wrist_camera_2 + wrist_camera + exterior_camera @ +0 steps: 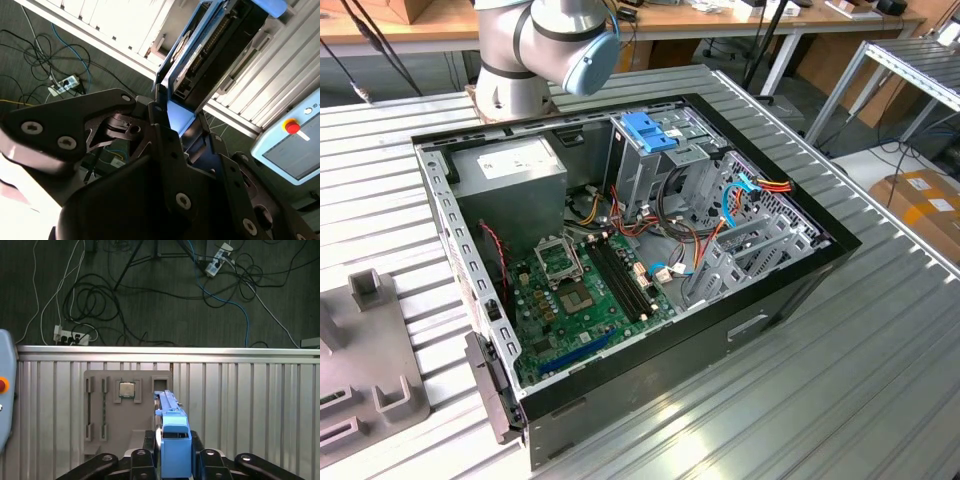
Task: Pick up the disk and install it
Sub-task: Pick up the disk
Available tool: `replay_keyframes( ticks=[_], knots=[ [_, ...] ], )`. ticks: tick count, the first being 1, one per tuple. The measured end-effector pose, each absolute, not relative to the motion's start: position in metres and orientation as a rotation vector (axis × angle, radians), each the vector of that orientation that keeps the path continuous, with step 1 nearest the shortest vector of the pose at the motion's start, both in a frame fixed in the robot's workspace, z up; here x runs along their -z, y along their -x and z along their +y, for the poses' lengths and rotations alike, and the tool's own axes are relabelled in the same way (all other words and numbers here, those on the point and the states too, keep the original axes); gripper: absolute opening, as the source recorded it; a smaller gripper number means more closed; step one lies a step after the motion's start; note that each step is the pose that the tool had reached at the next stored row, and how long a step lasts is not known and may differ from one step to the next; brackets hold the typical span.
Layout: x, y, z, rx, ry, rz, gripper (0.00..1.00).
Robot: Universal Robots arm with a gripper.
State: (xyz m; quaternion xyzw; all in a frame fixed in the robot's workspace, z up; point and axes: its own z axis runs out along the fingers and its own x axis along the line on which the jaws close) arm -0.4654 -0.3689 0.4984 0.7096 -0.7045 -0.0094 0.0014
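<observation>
Blue-railed and clamped tight in my gripper (175, 455), the disk (171, 412) hangs above the metal table (250, 405) near its edge, so I must hold it level and square.

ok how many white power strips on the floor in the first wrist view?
2. One power strip lies close to the table edge, by the coiled black cables; a second power strip lies farther out, among blue and white cables. More may hide under the table.

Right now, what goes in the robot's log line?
gripper: shut on the disk | disk: held above table | install: not done
</observation>
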Motion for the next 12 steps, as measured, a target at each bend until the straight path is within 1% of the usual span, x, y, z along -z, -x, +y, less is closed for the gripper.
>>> replay_keyframes(
  ticks=[12],
  knots=[
    [-0.503, 0.4654, -0.3689, 0.03, -2.227, -2.211, 0.36]
  ],
)
